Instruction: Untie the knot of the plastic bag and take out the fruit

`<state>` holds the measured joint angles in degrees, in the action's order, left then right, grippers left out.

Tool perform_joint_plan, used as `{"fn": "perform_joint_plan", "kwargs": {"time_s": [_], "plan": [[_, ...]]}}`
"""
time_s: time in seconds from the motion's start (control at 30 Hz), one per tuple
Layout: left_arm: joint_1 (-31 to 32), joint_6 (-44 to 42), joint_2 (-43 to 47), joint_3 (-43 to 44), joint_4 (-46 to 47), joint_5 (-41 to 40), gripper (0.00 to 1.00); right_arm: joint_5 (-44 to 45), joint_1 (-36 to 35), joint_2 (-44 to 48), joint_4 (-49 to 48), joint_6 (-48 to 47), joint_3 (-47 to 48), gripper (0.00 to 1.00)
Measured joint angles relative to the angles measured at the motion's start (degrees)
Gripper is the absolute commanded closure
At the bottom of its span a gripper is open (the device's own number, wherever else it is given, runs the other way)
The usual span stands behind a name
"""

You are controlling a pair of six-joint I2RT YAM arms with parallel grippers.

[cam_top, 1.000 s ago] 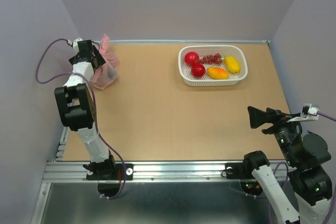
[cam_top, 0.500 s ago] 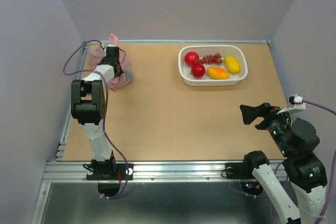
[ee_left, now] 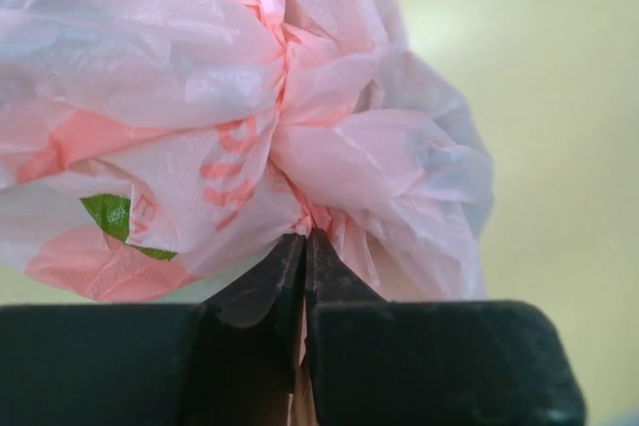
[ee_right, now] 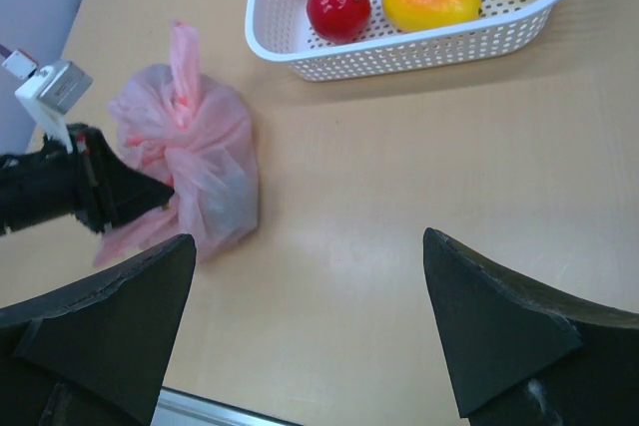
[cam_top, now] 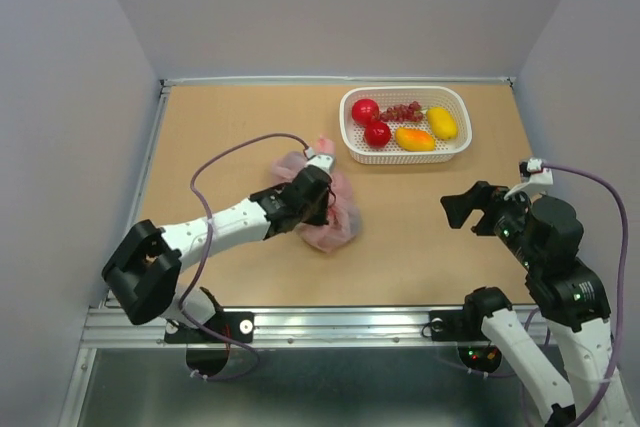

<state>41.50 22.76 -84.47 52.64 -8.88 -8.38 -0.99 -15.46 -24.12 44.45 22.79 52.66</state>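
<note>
The pink plastic bag [cam_top: 338,215] lies near the middle of the table, still tied, with a handle tail [ee_right: 183,52] sticking up. My left gripper [cam_top: 322,197] is shut on a bunched fold of the bag [ee_left: 300,117], its jaws pinching thin film [ee_left: 306,236]. A green printed mark shows on the film at the lower left; the fruit in the bag is hidden. My right gripper [cam_top: 462,205] hovers open above the table to the right of the bag [ee_right: 200,147], nothing between its fingers [ee_right: 308,241].
A white basket [cam_top: 455,147] at the back right holds two red apples, grapes, an orange mango and a yellow lemon; its rim [ee_right: 399,47] sits beyond my right gripper. The left arm's cable [cam_top: 235,152] loops over the table. Walls close in on both sides.
My left gripper closed on the bag at the far-left corner and carried it to the table's middle. The right arm swung forward and left, still open.
</note>
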Motion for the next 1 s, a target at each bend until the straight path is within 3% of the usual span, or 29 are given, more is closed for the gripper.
{"fn": "perform_joint_plan", "kwargs": {"time_s": [0.17, 0.27, 0.3, 0.43, 0.57, 0.67, 0.83, 1.0], "plan": [[17.6, 9.2, 7.3, -3.5, -1.7, -1.9, 0.76, -5.8, 0.0, -4.0, -0.8, -2.0, 0.0, 0.0], [21.5, 13.6, 9.6, -5.9, -3.8, -4.6, 0.67, -10.1, 0.0, -7.7, -2.4, -2.6, 0.0, 0.0], [21.8, 15.6, 10.6, -7.2, -5.2, -6.7, 0.58, -11.3, 0.0, -8.9, -2.8, -2.8, -0.1, 0.0], [20.3, 18.7, 13.7, -8.9, -10.5, -11.9, 0.43, -15.2, 0.0, -13.7, -4.6, -4.0, -1.1, 0.0], [15.4, 18.3, 18.3, -8.9, -11.5, -14.8, 0.2, -18.7, 0.0, -19.6, -7.0, -4.8, -2.4, 0.0], [10.7, 16.4, 21.8, -8.5, -10.8, -14.8, 0.1, -20.3, -0.8, -24.9, -9.1, -5.1, -3.1, 0.0], [10.2, 14.7, 23.9, -8.1, -5.4, -6.5, 0.09, -19.8, -8.9, -30.8, -10.8, -6.2, -3.8, 0.0], [11.7, 12.9, 18.6, -8.1, 1.4, 2.1, 0.09, -18.4, -18.8, -34.6, -13.2, -5.8, -5.4, 0.0]]}}
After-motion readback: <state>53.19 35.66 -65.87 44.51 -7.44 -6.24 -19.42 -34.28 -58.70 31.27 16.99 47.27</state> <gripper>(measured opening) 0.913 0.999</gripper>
